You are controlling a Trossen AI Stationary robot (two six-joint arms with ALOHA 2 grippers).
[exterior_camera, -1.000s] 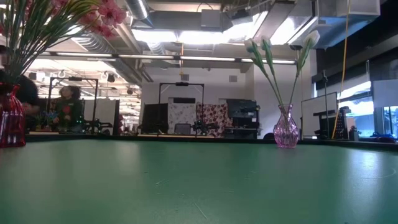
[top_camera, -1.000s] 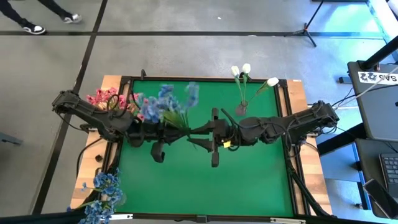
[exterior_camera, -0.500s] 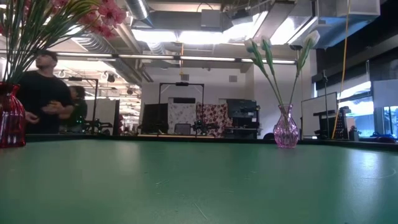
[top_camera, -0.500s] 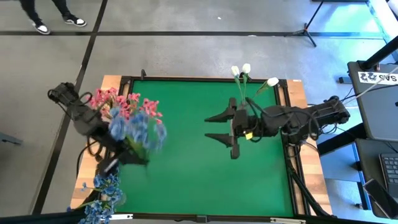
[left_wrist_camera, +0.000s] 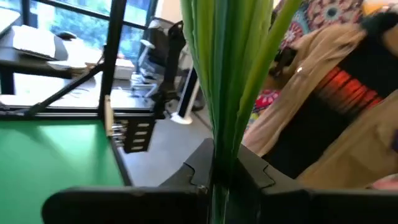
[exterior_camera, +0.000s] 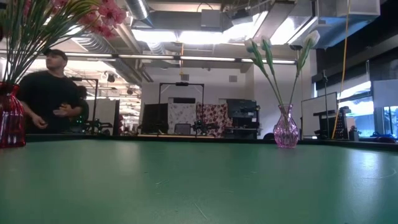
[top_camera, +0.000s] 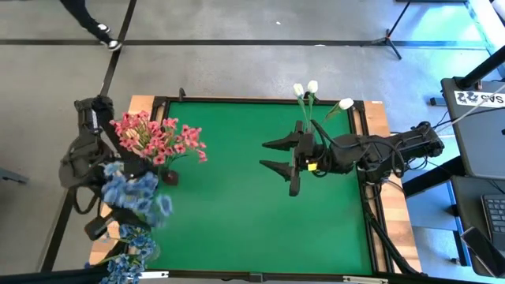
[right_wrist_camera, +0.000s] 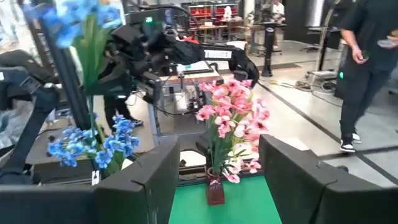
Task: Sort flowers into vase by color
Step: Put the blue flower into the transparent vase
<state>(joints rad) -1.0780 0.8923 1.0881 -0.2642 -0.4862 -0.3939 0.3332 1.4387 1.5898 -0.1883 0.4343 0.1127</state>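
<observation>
Left hand (left_wrist_camera: 214, 180) is clamped tight on the green stems of the blue sprig (top_camera: 136, 193), carrying it off the surface's (top_camera: 237, 213) eight o'clock edge, just above the blue bunch (top_camera: 130, 251) already standing at the seven o'clock corner. Pink flowers (top_camera: 156, 140) sit in their vase at nine o'clock, white buds (top_camera: 309, 91) up at one o'clock. Right hand (top_camera: 286, 157) hangs near the middle of the surface, fingers spread wide, holding nothing.
</observation>
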